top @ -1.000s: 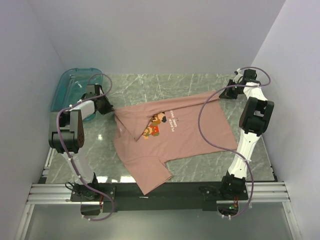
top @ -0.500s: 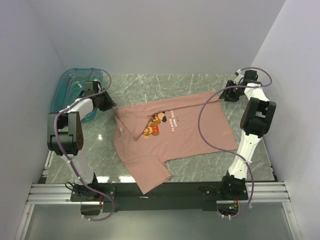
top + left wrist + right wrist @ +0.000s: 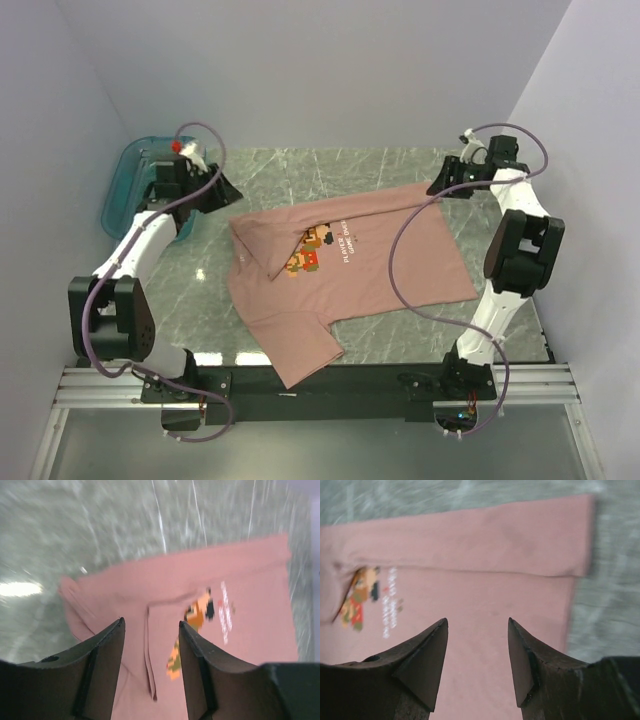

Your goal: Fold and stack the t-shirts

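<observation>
One dusty-pink t-shirt [image 3: 370, 270] lies flat on the marble table, its far strip folded over toward the front. The pixel-art character [image 3: 310, 250] and white text face up, and one sleeve hangs over the near edge. My left gripper [image 3: 226, 192] hovers open just past the shirt's far-left corner, holding nothing. In the left wrist view its fingertips [image 3: 151, 622] frame the t-shirt [image 3: 240, 580] below. My right gripper [image 3: 438, 186] hovers open by the far-right corner. In the right wrist view the open gripper [image 3: 477, 620] looks down on the folded edge of the t-shirt [image 3: 485, 545].
A teal translucent tray [image 3: 122, 188] stands at the back left, close behind my left arm. White walls close in the back and both sides. A metal rail [image 3: 320, 385] runs along the near edge. Purple cables loop off both arms.
Both grippers have gone from shut on the shirt's far corners to open, letting the cloth go. Both have lifted; the left arm has stretched out.
</observation>
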{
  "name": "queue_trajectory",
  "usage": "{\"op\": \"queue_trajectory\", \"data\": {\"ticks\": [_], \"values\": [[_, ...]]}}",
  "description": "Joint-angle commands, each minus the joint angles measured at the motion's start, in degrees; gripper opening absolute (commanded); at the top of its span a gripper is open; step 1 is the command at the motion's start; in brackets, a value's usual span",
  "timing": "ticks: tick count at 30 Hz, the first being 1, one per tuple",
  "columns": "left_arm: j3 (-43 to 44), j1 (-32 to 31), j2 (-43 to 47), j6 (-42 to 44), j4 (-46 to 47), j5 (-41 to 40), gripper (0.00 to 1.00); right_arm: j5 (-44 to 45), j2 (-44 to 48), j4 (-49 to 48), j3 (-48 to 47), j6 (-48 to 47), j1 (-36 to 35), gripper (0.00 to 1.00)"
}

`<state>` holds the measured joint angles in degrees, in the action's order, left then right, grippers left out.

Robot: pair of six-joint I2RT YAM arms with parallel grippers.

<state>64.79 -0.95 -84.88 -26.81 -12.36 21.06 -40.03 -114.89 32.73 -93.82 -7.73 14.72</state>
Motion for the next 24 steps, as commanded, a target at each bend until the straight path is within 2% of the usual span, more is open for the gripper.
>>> {"op": "queue_trajectory", "data": {"ticks": [1,7,13,24], "values": [[-2.7,-3.8,0.6,4.6,-3.5,4.7,0.52,-7.2,8.0,0.7,2.8,-5.5,-3.6,0.58],[-4.9,-7.3,-0.5,6.5,-4.0,3.6,0.52,-9.4,16.3,0.4,7.9,-5.4,-7.2,0.58],[-3.5,-10.0,-3.9,6.5,-4.1,2.7,0.52,-11.3,21.8,-0.9,11.7,-2.2,-8.9,0.58],[-0.4,-11.4,-9.3,6.5,-5.0,0.6,0.51,-11.1,21.6,-4.1,18.1,-3.5,-6.5,0.58]]}}
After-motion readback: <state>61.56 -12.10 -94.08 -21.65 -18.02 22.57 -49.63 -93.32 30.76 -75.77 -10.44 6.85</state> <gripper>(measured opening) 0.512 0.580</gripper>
